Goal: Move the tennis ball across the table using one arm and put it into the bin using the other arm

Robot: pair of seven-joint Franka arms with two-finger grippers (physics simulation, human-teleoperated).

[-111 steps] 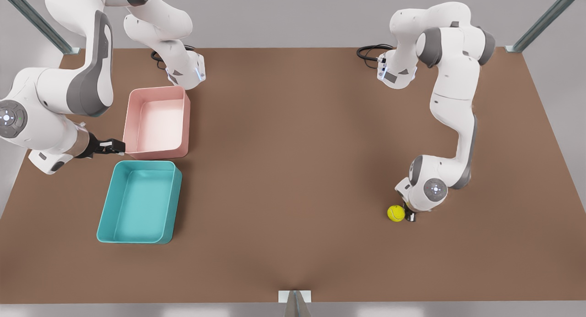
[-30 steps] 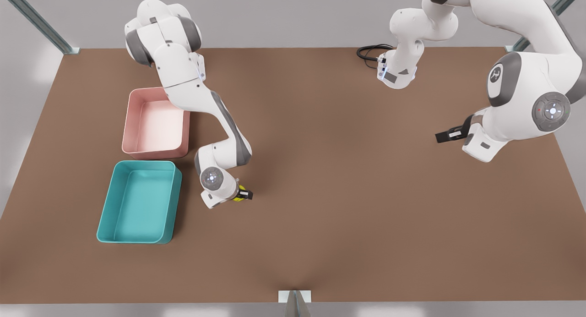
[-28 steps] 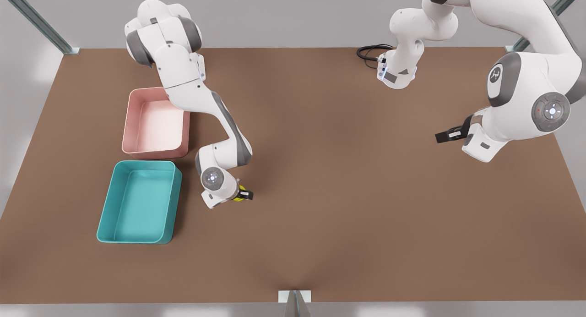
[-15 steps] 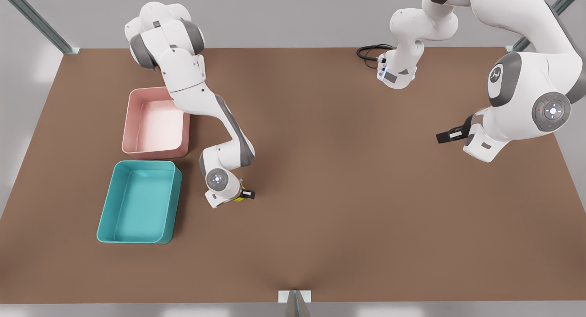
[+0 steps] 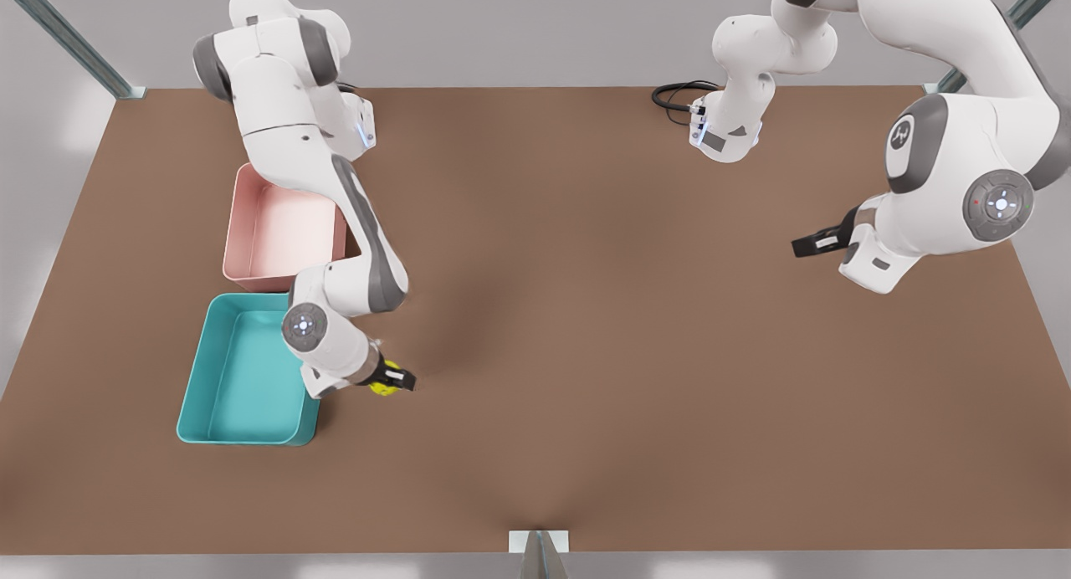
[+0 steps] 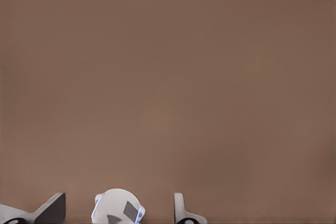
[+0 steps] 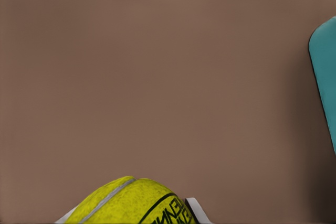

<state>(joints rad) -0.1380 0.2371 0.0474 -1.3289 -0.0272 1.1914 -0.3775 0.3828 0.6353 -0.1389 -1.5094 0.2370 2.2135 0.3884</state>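
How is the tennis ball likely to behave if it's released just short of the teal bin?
The tennis ball is round, so on the flat table it would probably roll rather than stay put. Its fuzzy-looking felt suggests a secure, non-slippery hold in the right hand. It sits beside the bin, not over it, so releasing now would likely miss. The left hand waits.
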